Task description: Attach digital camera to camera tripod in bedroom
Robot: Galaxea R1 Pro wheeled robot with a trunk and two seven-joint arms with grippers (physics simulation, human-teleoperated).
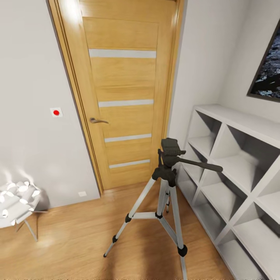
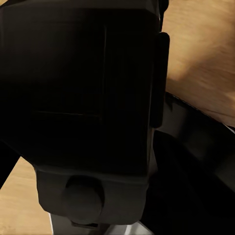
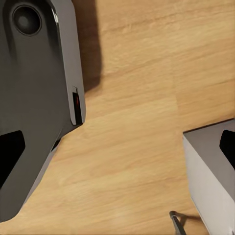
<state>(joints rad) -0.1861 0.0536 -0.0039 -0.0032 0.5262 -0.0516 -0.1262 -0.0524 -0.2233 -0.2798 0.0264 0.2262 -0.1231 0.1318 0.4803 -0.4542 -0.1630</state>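
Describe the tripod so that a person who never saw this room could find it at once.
Find the wooden door and the white shelving to its right. The tripod stands on the wood floor between them, near the shelving. It alone has three silver legs, a black head and a long black handle pointing toward the shelves.

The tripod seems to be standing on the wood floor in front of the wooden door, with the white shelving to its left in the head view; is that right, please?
Not quite: in the head view the white shelving stands to the right of the tripod. The rest holds: it stands on the wood floor before the wooden door.
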